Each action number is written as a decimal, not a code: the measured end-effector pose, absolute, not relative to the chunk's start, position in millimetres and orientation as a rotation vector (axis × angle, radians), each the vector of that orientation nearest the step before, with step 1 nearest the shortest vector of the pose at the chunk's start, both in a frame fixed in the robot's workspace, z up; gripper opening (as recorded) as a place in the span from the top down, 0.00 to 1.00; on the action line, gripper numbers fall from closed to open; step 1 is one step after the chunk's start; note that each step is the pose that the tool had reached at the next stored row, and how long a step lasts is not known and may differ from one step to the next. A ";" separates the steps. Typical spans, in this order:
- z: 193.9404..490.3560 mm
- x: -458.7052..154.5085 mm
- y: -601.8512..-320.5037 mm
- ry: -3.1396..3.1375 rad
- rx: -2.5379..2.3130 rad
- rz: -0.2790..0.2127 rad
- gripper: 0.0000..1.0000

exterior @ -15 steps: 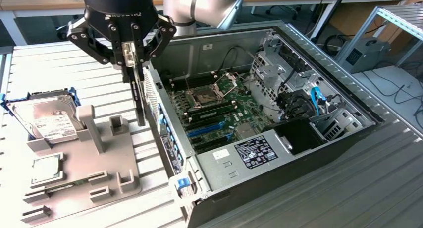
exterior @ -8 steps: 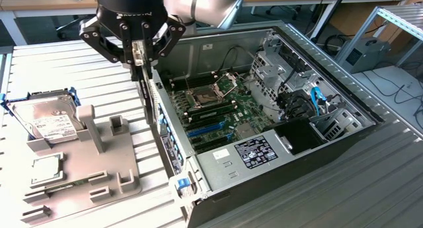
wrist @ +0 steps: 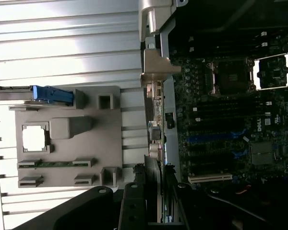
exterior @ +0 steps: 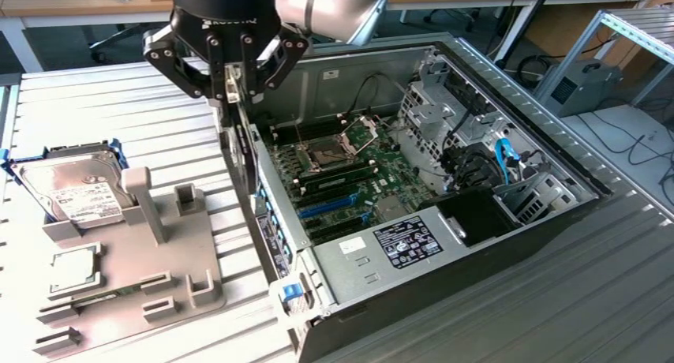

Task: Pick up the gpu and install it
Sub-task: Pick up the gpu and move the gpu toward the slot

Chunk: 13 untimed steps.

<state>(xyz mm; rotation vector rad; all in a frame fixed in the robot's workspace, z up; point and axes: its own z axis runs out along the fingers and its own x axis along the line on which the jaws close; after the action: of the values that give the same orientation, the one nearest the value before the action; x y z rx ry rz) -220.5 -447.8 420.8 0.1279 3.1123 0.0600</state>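
Observation:
The gpu, a slim black card, hangs edge-on from my gripper, which is shut on its upper end. It hovers over the open computer case, right at the wall on the exterior view's left, beside the motherboard with its blue slots. In the wrist view the gpu runs away from my gripper, and its silver bracket sits at the far end. It lines up along the case wall, next to the blue slot and the white slot.
A grey parts fixture lies at the exterior view's left of the case, with a silver hard drive and a square CPU chip on it. Inside the case are the power supply, cables and drive cage.

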 end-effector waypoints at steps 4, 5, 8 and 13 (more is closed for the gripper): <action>420.8 -215.2 -447.7 3.112 0.128 0.060 0.73; 420.8 -213.6 -447.7 3.112 0.128 0.060 0.73; 420.8 -208.3 -447.6 3.112 0.128 0.060 0.73; 420.8 -198.7 -447.5 3.112 0.128 0.060 0.73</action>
<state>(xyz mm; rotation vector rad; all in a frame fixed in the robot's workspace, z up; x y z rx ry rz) -198.7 -447.5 420.8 0.1280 3.1123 0.0600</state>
